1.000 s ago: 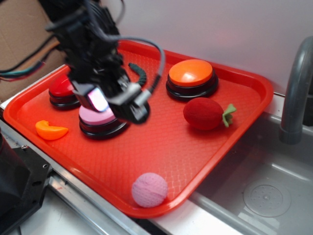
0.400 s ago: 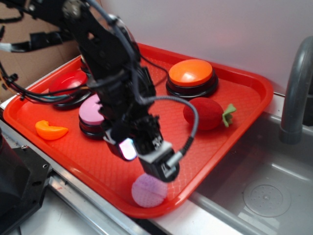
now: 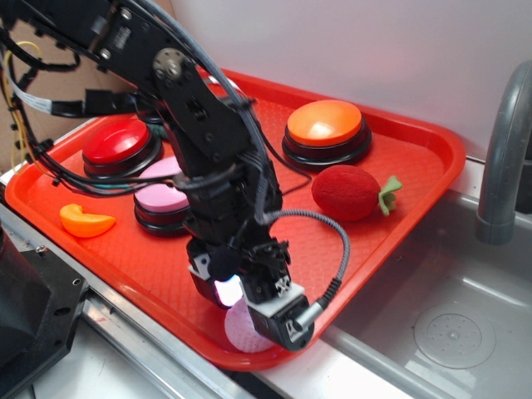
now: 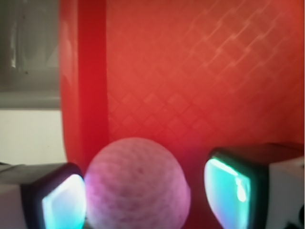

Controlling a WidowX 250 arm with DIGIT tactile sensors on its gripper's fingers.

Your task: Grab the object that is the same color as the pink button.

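- Pink ball [image 4: 136, 186]: small, round, pale pink, with a knitted surface of fine diamond-like stitches that shows plainly in the wrist view. In the exterior view a large rounded part of the ball [image 3: 243, 331] shows under the arm.
- Place: the ball lies on the red tray [image 3: 416, 179], at the near rim, well apart from the pink button [image 3: 162, 198], which sits toward the far left part of the tray.
- Pink button: smooth light-pink dome on a black base, partly covered by the arm in the exterior view; its colour matches the ball.
- Gripper [image 3: 249, 303]: set down over the ball, jaws spread. In the wrist view the gripper [image 4: 143, 195] has one finger on each side of the ball; the left pad [image 4: 62, 202] is just beside or touching it, and the right pad [image 4: 228, 188] stands off with a strip of tray between. Not closed on the ball.
- Wrist view only: the pads glow teal, the ball's stitch texture, the tray's cross-hatch floor and its raised rim just left of the ball.
- Exterior view only: red button [image 3: 120, 148] behind the pink button, orange button [image 3: 326, 129] far beyond it to the right, red plush strawberry [image 3: 349, 193] with green leaves right of it, orange wedge [image 3: 86, 222] at its near left, grey sink [image 3: 449, 316] beyond the tray's right rim.
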